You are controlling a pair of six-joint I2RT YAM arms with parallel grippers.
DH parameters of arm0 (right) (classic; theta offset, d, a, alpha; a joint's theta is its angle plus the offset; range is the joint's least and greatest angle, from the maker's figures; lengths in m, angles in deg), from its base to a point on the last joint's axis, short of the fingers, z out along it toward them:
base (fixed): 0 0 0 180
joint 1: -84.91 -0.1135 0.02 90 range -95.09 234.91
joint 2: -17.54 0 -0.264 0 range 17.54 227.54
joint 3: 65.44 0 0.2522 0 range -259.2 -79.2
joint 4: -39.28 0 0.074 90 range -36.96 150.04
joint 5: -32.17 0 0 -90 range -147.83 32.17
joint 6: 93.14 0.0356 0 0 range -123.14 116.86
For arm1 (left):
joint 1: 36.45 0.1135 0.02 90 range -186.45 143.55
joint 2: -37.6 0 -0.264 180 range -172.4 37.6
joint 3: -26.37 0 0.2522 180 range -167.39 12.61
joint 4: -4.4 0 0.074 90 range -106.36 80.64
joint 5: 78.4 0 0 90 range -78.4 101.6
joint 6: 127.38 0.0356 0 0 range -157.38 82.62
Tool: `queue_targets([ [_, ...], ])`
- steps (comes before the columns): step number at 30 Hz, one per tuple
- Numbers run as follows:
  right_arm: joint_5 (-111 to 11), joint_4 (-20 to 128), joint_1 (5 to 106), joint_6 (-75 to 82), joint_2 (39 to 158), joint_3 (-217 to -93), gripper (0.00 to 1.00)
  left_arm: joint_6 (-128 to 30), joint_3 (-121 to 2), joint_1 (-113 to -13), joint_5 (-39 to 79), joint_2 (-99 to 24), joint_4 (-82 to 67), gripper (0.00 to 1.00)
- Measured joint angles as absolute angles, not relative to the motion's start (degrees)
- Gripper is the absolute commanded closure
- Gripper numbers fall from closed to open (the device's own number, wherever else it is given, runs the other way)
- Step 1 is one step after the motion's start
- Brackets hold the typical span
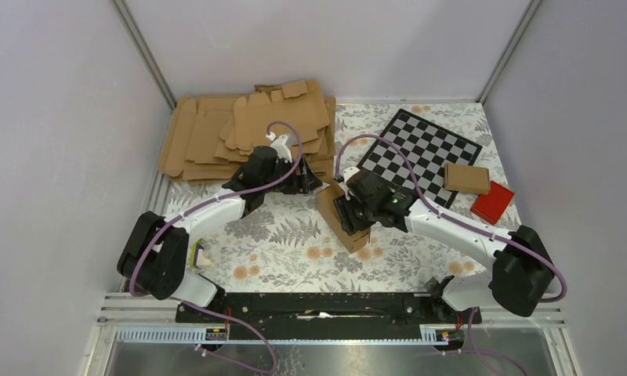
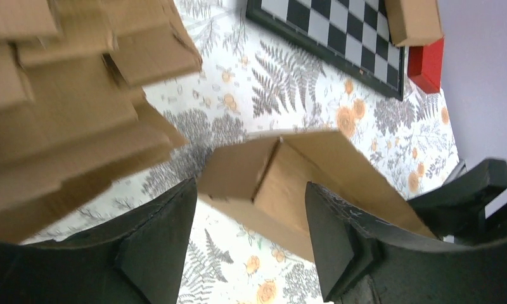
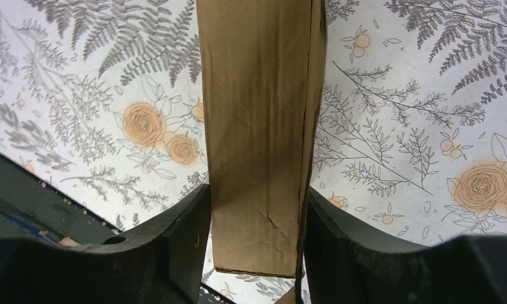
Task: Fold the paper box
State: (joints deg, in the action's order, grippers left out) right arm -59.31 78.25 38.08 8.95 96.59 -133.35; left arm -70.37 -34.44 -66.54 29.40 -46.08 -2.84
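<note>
Box: the paper box (image 3: 260,126) lies mid-table on the floral cloth (image 1: 279,243), a slim brown carton.
Right gripper (image 3: 257,212): clamped on it, a finger pressing each long side.
Left gripper (image 2: 250,190): jaws spread wide, the box's end facing the gap, nothing gripped.
Behind: a stack of card sheets (image 1: 240,133).
Far right: checkerboard (image 1: 424,153), red block (image 1: 492,202).

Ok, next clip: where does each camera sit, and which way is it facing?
Top external: above and behind the robot, looking down at the table; the left hand and right hand show.
Left wrist: on the left wrist, facing the paper box end-on; its own open fingers frame it.
Right wrist: on the right wrist, looking along the paper box; its fingers clamp it.
Shared: all three show the paper box.
</note>
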Motion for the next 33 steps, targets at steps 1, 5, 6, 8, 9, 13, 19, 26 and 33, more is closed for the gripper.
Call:
queue_targets([
  [1,-58.57,78.47,38.08,8.54,95.91,-133.22,0.48,-69.59,-35.18,-66.19,29.25,-45.95,-2.71,0.31],
  [5,-56.05,79.48,38.08,6.94,93.92,-133.15,0.48,-65.67,-36.47,-65.14,30.26,-45.71,-1.46,0.30],
  [6,-55.24,79.61,38.08,6.57,93.46,-133.05,0.48,-64.74,-36.56,-65.03,31.02,-45.73,-1.16,0.30],
  [8,-54.28,79.81,38.08,5.98,92.80,-132.78,0.48,-62.79,-36.75,-64.99,33.29,-45.82,-0.78,0.31],
  [9,-53.84,79.81,38.08,5.74,92.65,-132.63,0.48,-62.05,-36.93,-64.99,34.47,-45.95,-0.59,0.32],
  [13,-53.17,80.20,38.08,5.13,92.52,-132.08,0.48,-60.12,-37.12,-65.01,39.00,-46.41,1.18,0.34],
  [19,-52.27,80.62,38.08,4.74,92.52,-131.95,0.48,-59.77,-37.15,-65.01,44.38,-48.07,2.80,0.43],
  [26,-52.18,80.59,38.08,4.58,92.52,-131.95,0.48,-59.71,-37.15,-65.12,45.03,-48.50,1.95,0.70],
  [33,-52.16,80.77,38.08,4.60,92.54,-131.95,0.48,-57.09,-37.91,-68.40,42.26,-48.50,-4.46,0.91],
])
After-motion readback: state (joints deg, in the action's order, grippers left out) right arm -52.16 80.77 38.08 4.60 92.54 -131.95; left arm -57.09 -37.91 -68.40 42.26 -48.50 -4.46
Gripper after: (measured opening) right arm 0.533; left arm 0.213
